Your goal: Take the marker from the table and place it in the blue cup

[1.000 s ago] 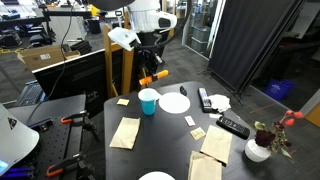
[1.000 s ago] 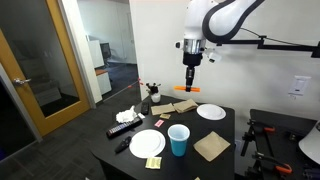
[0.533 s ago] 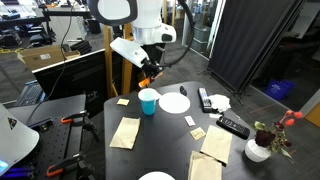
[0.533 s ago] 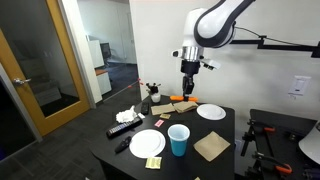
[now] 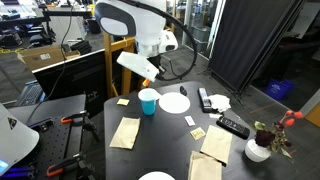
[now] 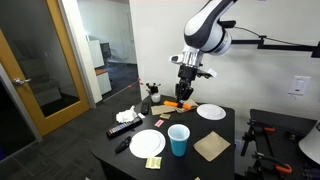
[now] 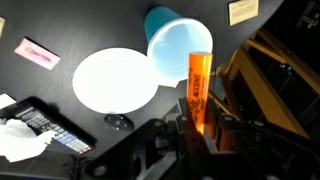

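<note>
My gripper [image 7: 198, 125] is shut on the orange marker [image 7: 198, 85], which sticks out ahead of the jaws toward the blue cup [image 7: 178, 45]. In the wrist view the marker's tip overlaps the cup's open rim. In both exterior views the gripper [image 5: 152, 72] [image 6: 186, 93] hangs in the air above the black table [image 5: 168, 128] [image 6: 178, 158]. The marker [image 6: 184, 104] shows below the fingers. The blue cup [image 5: 148, 101] [image 6: 178, 140] stands upright on the table, below the gripper and apart from it.
A white plate [image 5: 174, 102] [image 7: 115, 80] lies beside the cup, another [image 6: 147, 143] near the table's front. Black remotes [image 5: 233, 126] [image 7: 45, 120], brown napkins [image 5: 125, 132] [image 6: 211, 147], yellow sweetener packets [image 5: 198, 132] and a white flower vase [image 5: 258, 150] are spread about. A wooden frame [image 7: 275, 65] stands close by.
The arm has turned and tilted the gripper, carrying the marker lower and toward the blue cup. The marker stays held. Nothing on the table has moved.
</note>
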You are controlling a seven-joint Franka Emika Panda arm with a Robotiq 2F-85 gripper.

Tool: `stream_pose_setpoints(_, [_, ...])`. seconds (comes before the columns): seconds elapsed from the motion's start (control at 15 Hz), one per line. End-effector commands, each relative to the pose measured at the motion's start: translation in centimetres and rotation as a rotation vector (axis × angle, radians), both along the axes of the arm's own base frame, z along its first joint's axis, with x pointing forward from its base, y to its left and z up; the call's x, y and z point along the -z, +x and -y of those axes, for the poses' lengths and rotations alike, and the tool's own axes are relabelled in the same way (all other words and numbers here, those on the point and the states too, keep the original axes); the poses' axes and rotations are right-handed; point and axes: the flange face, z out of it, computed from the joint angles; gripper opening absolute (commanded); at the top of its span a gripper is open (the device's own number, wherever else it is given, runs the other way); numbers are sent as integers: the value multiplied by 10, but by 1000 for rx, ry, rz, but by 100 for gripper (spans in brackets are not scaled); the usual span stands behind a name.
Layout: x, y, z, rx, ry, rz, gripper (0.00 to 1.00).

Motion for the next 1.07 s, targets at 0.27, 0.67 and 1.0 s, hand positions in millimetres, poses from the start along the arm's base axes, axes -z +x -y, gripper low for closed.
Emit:
stream_pose_setpoints(0.27, [11,11,13,-127,194,256,5])
stream_pose_setpoints(0.67, [28,8,21,-276,332,416,5])
stream_pose_setpoints(1.0, [40,4,24,-431,423,494,5])
